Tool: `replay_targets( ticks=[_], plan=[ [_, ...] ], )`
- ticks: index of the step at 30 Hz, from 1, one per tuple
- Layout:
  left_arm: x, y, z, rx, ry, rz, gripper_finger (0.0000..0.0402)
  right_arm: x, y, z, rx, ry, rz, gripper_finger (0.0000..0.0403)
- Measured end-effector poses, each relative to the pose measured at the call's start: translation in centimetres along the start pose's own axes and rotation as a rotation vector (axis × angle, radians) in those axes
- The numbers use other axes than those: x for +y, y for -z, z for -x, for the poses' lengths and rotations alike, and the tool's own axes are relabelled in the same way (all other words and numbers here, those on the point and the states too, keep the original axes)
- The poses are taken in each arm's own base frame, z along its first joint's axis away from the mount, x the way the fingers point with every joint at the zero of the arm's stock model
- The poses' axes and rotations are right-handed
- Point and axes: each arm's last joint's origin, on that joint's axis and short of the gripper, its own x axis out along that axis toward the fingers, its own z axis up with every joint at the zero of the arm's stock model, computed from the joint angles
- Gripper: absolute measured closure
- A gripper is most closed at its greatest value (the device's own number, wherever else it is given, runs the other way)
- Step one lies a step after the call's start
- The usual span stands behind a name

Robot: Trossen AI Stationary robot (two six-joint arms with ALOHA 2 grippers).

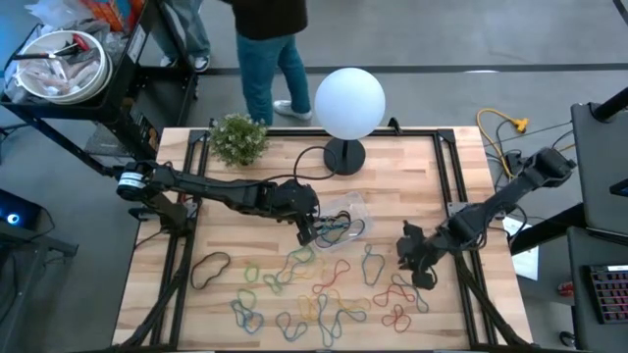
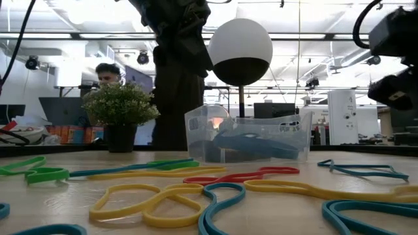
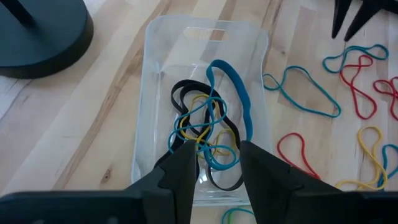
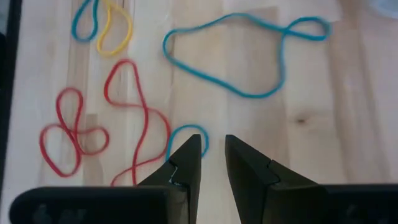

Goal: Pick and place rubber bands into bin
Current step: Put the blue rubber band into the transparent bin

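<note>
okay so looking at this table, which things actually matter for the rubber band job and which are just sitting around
Job:
rubber bands loose on the table
clear bin, already holding several bands
left gripper, open over the bin
right gripper, open above the loose bands

Just there:
white globe lamp
potted plant

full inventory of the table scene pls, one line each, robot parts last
Small transparent plastic bin: one, clear, table centre, right of the left gripper.
Rubber bands in bin: several, blue, black, yellow, tangled.
Loose rubber bands: many; black, red, green, yellow, blue, orange; spread over the table's near half.
White globe lamp: one, black round base, far edge of table.
Small potted green plant: one, far left of table.
Yellow cable: one, off the table's far right.
People: two, one in dark top, jeans, behind table, the other by the cart at far left.
Left gripper: open, over bin.
Right gripper: open, empty, above loose bands on the right.
</note>
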Motion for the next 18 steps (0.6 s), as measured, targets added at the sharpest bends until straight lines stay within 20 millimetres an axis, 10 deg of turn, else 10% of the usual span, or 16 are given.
replay_targets(
  ticks=[18],
  plan=[
    [0.0,0.0,-0.1,0.002,0.0,-0.002,0.0292,1.3,0.3,-4.5,0.151,0.099,0.019,0.0335]
  ],
)
